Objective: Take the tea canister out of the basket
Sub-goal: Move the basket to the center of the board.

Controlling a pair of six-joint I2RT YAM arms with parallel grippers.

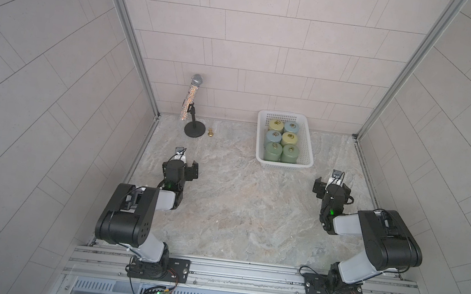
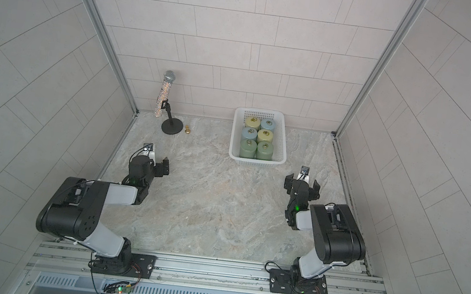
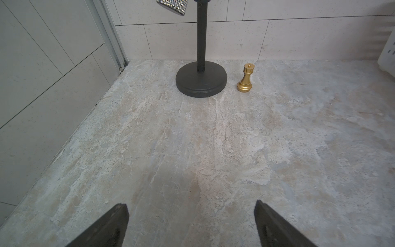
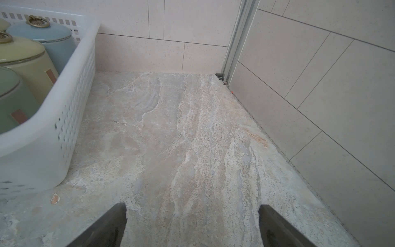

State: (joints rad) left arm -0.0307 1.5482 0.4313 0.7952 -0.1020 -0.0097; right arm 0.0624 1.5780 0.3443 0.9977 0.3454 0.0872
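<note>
The white perforated basket [image 1: 284, 165] [image 2: 256, 162] stands at the back right of the stone table. Several lidded tea canisters fill it in two rows. The nearest pair is green [image 1: 273, 152] [image 1: 290, 154], with blue [image 1: 273, 136] and pale yellow [image 1: 289, 139] ones behind. The right wrist view shows the basket's side wall [image 4: 70, 102] with a blue [image 4: 42, 36], a yellow [image 4: 23, 57] and a green canister [image 4: 12, 100] inside. My right gripper [image 1: 331, 187] [image 2: 302, 185] [image 4: 192, 213] hangs open and empty, nearer than the basket and to its right. My left gripper [image 1: 180, 168] [image 2: 151, 166] [image 3: 191, 213] is open and empty at the left.
A glittery microphone [image 1: 192, 96] leans on a black stand [image 1: 194, 130] [image 3: 201, 80] at the back left. A small gold chess piece [image 1: 211, 133] [image 3: 245, 79] stands beside the base. Tiled walls close in the back and both sides.
</note>
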